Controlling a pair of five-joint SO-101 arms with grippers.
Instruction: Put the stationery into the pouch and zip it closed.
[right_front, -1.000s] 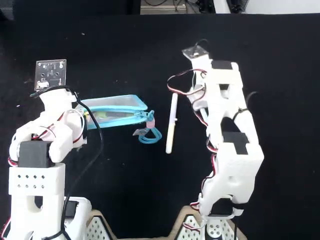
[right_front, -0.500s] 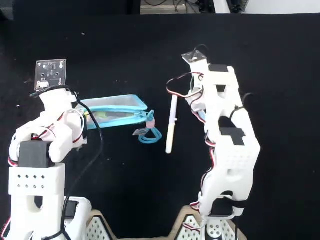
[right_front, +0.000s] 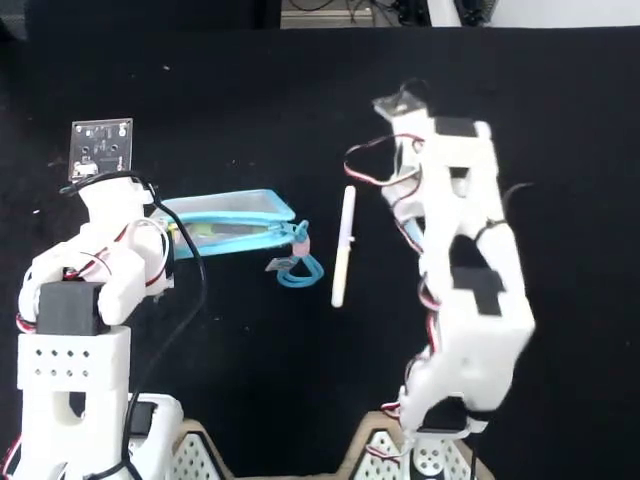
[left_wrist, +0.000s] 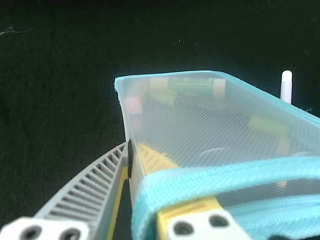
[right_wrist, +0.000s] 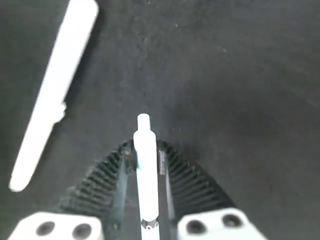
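The right gripper (right_wrist: 146, 150), clenching a thin stick (right_wrist: 146, 175) whose end is cut off, has swung slightly rightward from the white pen (right_front: 343, 247) lying at centre; the left gripper (left_wrist: 134, 151) clamps the pouch (right_front: 228, 223), centre-left.

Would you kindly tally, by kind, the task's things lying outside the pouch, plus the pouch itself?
White pens: 2, the loose pen on the table and the held pen in the right gripper
Blue mesh pouch: 1, clamped at its edge by the left gripper
Total: 3
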